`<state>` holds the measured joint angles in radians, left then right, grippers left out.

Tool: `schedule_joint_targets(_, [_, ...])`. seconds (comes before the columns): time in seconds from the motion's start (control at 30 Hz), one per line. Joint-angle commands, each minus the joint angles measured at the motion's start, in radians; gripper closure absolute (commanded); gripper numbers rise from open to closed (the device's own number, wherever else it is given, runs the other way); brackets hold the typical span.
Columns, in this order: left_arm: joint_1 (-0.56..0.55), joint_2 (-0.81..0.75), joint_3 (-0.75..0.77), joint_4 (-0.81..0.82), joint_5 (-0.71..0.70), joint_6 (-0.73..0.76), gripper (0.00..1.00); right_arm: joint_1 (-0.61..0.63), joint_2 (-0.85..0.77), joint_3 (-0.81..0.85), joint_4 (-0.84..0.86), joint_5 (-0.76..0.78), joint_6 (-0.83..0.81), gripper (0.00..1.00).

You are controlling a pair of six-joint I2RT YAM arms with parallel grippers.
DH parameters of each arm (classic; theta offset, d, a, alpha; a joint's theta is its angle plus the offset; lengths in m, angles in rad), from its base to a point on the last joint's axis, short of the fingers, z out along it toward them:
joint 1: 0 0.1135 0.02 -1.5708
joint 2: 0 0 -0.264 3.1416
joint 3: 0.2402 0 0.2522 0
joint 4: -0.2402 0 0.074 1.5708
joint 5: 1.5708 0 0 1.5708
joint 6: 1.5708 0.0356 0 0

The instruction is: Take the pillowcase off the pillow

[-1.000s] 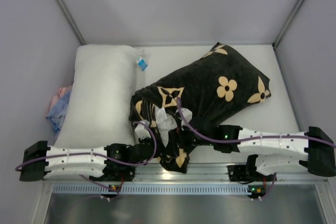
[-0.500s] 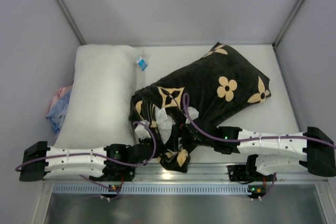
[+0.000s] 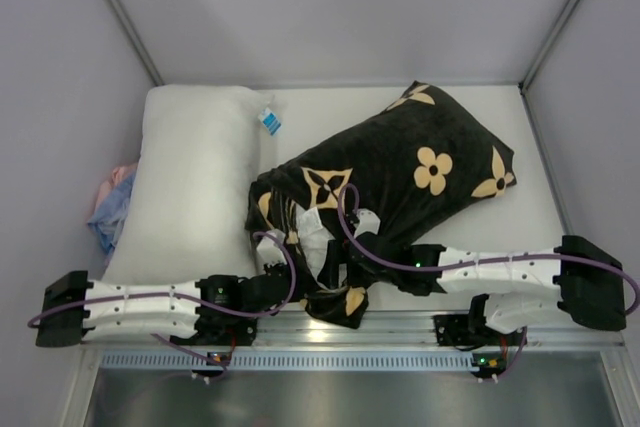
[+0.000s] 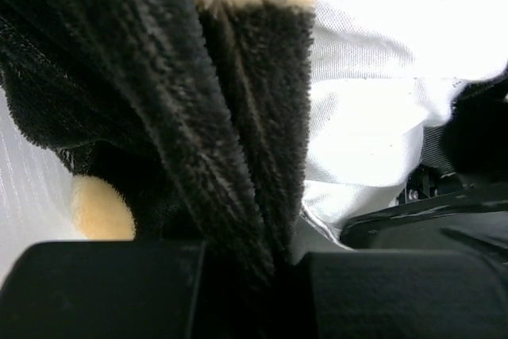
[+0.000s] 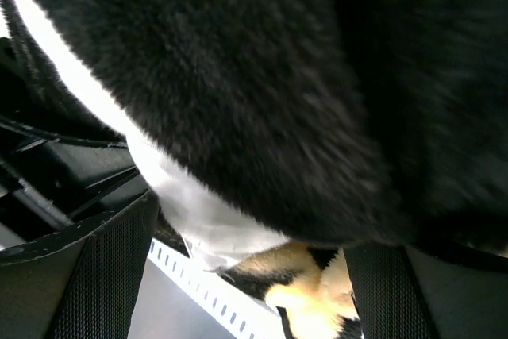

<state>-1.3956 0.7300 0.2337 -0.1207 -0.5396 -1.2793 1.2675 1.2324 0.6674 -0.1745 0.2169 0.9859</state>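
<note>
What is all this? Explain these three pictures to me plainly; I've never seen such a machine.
Two robot arms sit at the near edge of a table. One picture looks down from above; the others come from a camera on each wrist. On the table lie a black flowered pillowcase, a white pillow showing at its opening, a second bare pillow and a cloth bundle. The left gripper pinches the pillowcase. The right gripper stands open, the pillowcase bulging between its fingers.

pillowcase (image 3: 400, 177) lies right of the spare pillow (image 3: 190, 182), cloth bundle (image 3: 108, 209) left of it.
</note>
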Motion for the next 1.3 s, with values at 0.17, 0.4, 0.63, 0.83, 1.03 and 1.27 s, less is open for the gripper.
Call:
schedule_joint_targets(0.17, [-0.003,0.046,0.030,0.036,0.030,-0.003,1.00,0.016,0.091,0.070,0.081,0.073,-0.013,0.21])
schedule_joint_targets(0.4, [-0.003,0.077,0.006,0.056,0.035,-0.017,1.00,0.078,0.104,0.139,0.089,0.088,-0.055,0.35])
schedule_joint_targets(0.63, [-0.003,0.089,-0.019,0.105,0.044,-0.022,1.00,0.093,0.116,0.158,0.093,0.147,-0.062,0.75])
schedule_joint_targets(0.83, [-0.003,0.109,-0.019,0.112,0.055,-0.026,1.00,0.093,0.127,0.198,0.092,0.190,-0.082,0.85])
schedule_joint_targets(1.03, [-0.003,0.101,-0.011,0.112,0.067,-0.014,1.00,0.093,0.223,0.218,0.058,0.226,-0.072,0.38])
schedule_joint_targets(1.27, [-0.003,0.091,-0.019,0.112,0.073,-0.022,1.00,0.089,0.285,0.219,0.059,0.317,-0.085,0.43])
